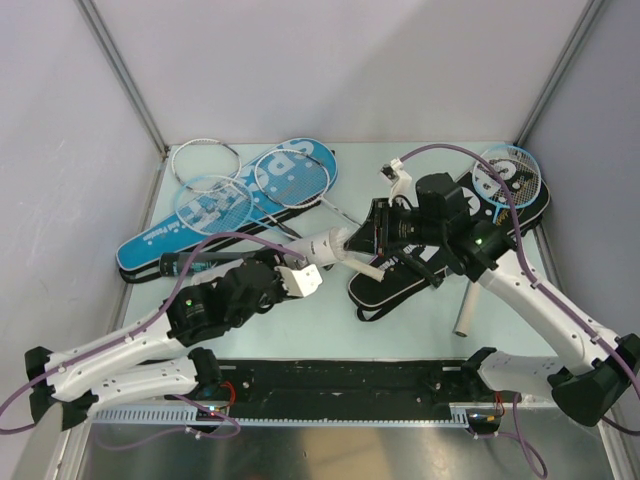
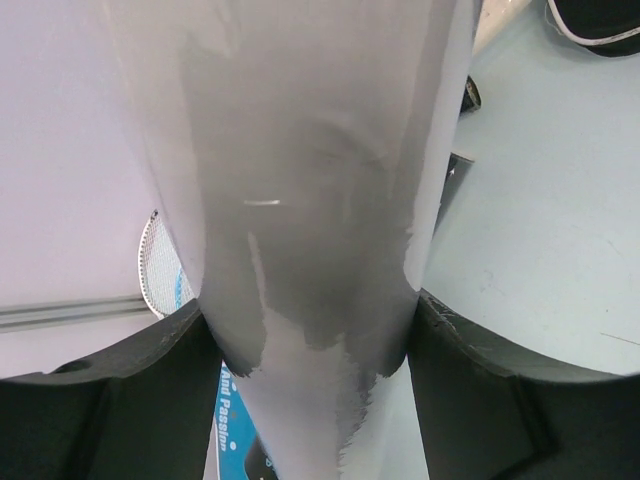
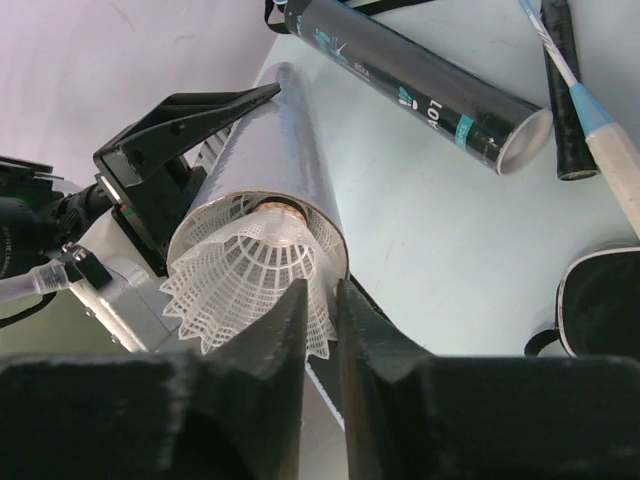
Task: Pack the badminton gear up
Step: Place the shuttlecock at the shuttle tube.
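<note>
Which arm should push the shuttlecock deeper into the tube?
Right. Its jaws sit at the shuttlecock skirt at the tube mouth; the left jaws are clamped around that tube, steadying it.

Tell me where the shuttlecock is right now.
Right wrist view, centre-left: the shuttlecock sits nose-first in the mouth of the silver tube held by the left hand, its skirt rim between the fingers of the right hand.

Bright, even light is cast from overhead, and only soft shadows are seen. In the left wrist view the white tube (image 2: 300, 200) is blurred, with faint glare.
</note>
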`<act>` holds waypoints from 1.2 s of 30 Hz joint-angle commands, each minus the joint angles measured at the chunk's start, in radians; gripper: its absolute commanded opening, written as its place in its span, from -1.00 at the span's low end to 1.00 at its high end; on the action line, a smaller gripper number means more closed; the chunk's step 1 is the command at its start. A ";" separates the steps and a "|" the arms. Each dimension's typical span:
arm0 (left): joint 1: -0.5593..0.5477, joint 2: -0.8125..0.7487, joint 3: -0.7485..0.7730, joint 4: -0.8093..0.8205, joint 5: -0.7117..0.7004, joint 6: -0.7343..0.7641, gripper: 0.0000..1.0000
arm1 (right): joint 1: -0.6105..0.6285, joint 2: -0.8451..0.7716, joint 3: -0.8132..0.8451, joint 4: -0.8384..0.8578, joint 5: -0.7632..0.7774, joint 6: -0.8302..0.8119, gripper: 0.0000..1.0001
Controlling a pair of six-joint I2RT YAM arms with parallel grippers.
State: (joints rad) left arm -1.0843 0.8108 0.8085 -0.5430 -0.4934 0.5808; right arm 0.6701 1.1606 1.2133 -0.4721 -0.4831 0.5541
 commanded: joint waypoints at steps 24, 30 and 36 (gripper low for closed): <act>-0.039 -0.007 0.071 0.119 0.122 0.063 -0.45 | 0.148 0.102 0.074 0.121 0.140 0.030 -0.56; -0.039 -0.011 0.070 0.121 0.115 0.064 -0.45 | 0.141 0.018 0.073 0.090 0.241 0.028 -0.29; -0.039 -0.021 0.062 0.120 0.113 0.061 -0.45 | 0.136 -0.071 0.050 0.107 0.319 -0.012 -0.30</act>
State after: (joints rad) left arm -1.0885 0.8001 0.8120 -0.5526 -0.4969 0.5865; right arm 0.7937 1.1507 1.2423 -0.4900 -0.2138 0.5560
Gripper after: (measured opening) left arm 0.688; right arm 0.353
